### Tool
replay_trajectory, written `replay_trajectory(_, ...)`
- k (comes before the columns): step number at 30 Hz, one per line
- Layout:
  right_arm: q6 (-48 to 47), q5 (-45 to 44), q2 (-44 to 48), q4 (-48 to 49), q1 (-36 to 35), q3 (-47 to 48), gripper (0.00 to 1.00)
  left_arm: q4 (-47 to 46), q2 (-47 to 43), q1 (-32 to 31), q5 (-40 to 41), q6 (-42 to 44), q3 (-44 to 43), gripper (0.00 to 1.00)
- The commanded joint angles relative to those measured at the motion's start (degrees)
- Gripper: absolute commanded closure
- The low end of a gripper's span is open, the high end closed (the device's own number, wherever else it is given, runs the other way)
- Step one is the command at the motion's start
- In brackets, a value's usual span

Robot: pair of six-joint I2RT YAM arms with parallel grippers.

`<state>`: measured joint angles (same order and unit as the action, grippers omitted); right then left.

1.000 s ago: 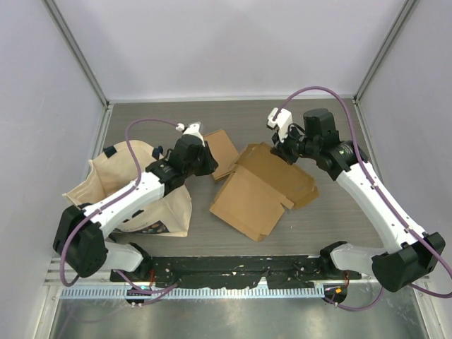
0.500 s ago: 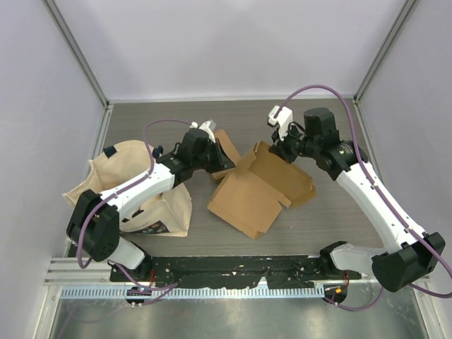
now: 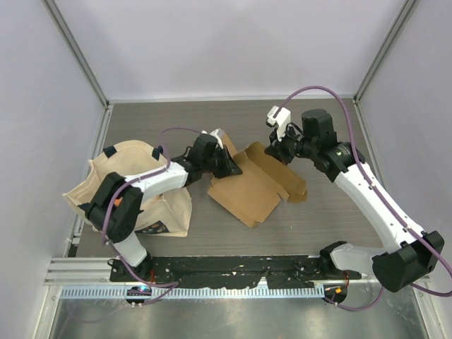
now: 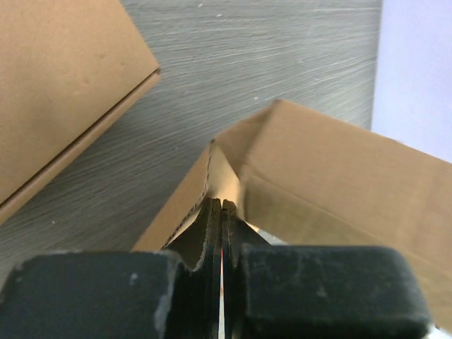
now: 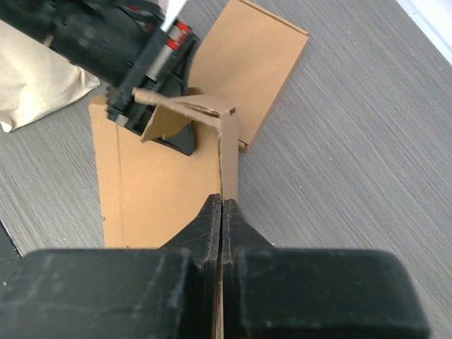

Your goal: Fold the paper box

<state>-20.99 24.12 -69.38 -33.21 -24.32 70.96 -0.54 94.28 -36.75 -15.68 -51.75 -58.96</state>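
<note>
The brown paper box (image 3: 244,192) lies partly unfolded in the middle of the table. Its far-right wall is raised. My left gripper (image 3: 232,168) is at the box's far-left corner, shut and empty against a small flap there. In the left wrist view the jaws (image 4: 222,206) are shut against that flap, with the box wall (image 4: 339,176) rising to the right. My right gripper (image 3: 280,152) is shut on the upright wall at the far-right side. In the right wrist view its jaws (image 5: 222,201) clamp the thin cardboard edge above the box floor (image 5: 162,205).
A second flat cardboard piece (image 3: 229,144) lies just behind the left gripper, also seen in the wrist views (image 4: 63,78) (image 5: 254,63). A beige cloth bag (image 3: 120,176) lies at the left under the left arm. Enclosure walls stand on three sides.
The left gripper moved right from the flat cardboard to the box and is shut and empty against its corner flap. The right gripper kept its hold, and the box has drawn in narrower with its wall raised.
</note>
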Motion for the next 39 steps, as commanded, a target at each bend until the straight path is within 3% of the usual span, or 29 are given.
replay_trajectory(1, 1.6, 1.5, 1.0, 4.2, -0.8, -1.2, 0.99, -3.9, 4.2, -0.2, -0.3, 0.1, -1.6, 0.98)
replay_trajectory(4, -0.1, -2.7, 0.2, 2.5, -0.7, -0.9, 0.99, -1.1, 2.2, -0.6, 1.1, 3.3, -1.6, 0.98)
replay_trajectory(7, -2.6, -6.6, -0.3, 0.7, -0.8, -0.7, 0.99, -0.2, -5.5, -0.6, 1.8, 5.9, 2.5, 0.89)
replay_trajectory(10, -5.7, -9.3, -0.8, -1.0, -0.8, -1.0, 0.99, -0.9, -15.0, -1.0, 0.8, 7.4, 7.8, 0.6)
replay_trajectory(12, -7.4, -9.6, -1.4, -1.8, -0.9, -1.0, 0.99, -1.2, -20.9, -2.0, 0.6, 8.8, 9.6, 0.52)
replay_trajectory(13, -9.4, -9.4, -1.5, -2.4, -0.9, -1.1, 0.99, -0.7, -22.3, -2.5, 1.2, 10.7, 9.7, 0.42)
replay_trajectory(15, -11.2, -8.7, -1.4, -2.4, -1.2, -1.4, 0.99, 0.2, -24.9, -3.3, 2.5, 12.4, 8.5, 0.36)
replay_trajectory(20, -14.8, -7.2, -2.1, -2.9, -2.6, -1.4, 0.99, 0.3, -23.6, -3.8, 2.5, 14.8, 2.1, 0.42)
replay_trajectory(23, -14.3, -7.2, -3.1, -3.2, -2.7, -0.7, 0.99, 0.4, -19.8, -4.8, 5.2, 17.4, -3.1, 0.31)
replay_trajectory(26, -13.8, -6.5, -3.7, -3.4, -2.8, -0.6, 0.99, 4.6, -15.7, -6.1, 8.0, 20.0, -8.5, 0.31)
replay_trajectory(28, -13.7, -5.8, -3.6, -3.1, -2.7, -1.0, 0.99, 5.0, -13.3, -6.7, 9.0, 22.8, -10.8, 0.39)
replay_trajectory(30, -13.3, -4.9, -3.2, -2.3, -2.8, -1.0, 0.99, 5.9, -12.0, -6.8, 9.0, 24.2, -11.9, 0.4)
replay_trajectory(39, -12.1, -3.6, -4.0, -2.0, -2.8, -0.3, 0.99, 4.8, -9.1, -7.5, 7.2, 23.8, -10.9, 0.59)
